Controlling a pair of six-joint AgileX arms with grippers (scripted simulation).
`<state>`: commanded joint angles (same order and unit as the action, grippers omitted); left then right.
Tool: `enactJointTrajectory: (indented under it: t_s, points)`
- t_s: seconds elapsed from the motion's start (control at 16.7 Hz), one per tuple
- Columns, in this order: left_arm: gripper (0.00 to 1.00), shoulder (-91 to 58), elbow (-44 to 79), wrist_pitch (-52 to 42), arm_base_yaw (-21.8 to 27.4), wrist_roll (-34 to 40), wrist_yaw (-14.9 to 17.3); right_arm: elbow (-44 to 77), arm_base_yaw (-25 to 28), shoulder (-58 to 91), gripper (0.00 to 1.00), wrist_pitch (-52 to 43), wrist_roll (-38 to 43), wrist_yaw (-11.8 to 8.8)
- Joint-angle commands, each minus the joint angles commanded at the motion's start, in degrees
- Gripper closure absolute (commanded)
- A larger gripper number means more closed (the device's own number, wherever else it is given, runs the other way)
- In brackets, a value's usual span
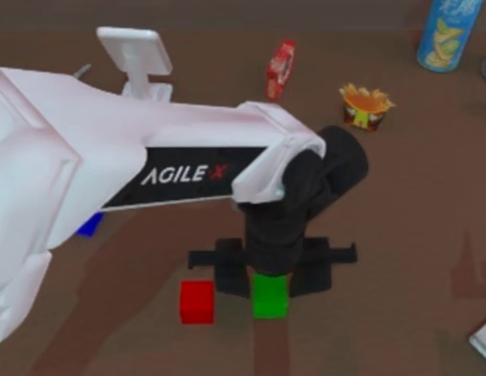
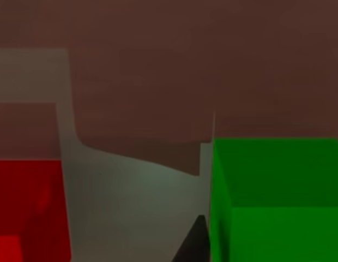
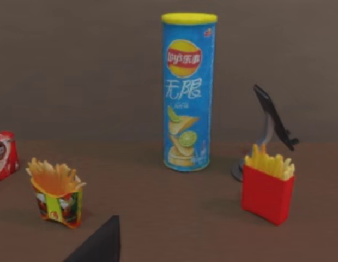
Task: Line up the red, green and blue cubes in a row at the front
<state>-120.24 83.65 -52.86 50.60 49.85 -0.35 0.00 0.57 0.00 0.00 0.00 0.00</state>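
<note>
Reaching across the brown counter (image 1: pixel 415 235) from the left, my left tool (image 1: pixel 270 291) hung directly over the green cube (image 1: pixel 270 296) at the front, though I could not tell whether its fingers were clamped on the cube or apart. The red cube (image 1: pixel 197 301) sat near the green one on its left, with a gap between them, and the blue cube (image 1: pixel 90 225) lay farther left and back, mostly hidden under my arm. My right tool was out of the top view, its wrist camera facing a blue chip can (image 3: pixel 188 90), two fries cartons and a red snack packet (image 3: pixel 4 154).

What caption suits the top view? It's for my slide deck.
Left gripper over the green cube beside the red cube at the table's front; blue cube waits behind.
</note>
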Motion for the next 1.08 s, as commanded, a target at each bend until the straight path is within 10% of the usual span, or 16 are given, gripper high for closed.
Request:
enactJointTrajectory:
  t_s: [0.24, 1.08]
  points:
    - [0.00, 0.0, 0.0, 0.0, 0.0, 0.0, 0.0, 0.0, 0.0, 0.0, 0.00, 0.0, 0.0, 0.0]
    - [0.00, 2.4, 6.1, -9.0, -0.4, 0.2, -0.1, 0.0, 0.0, 0.0, 0.00, 0.0, 0.0, 0.0]
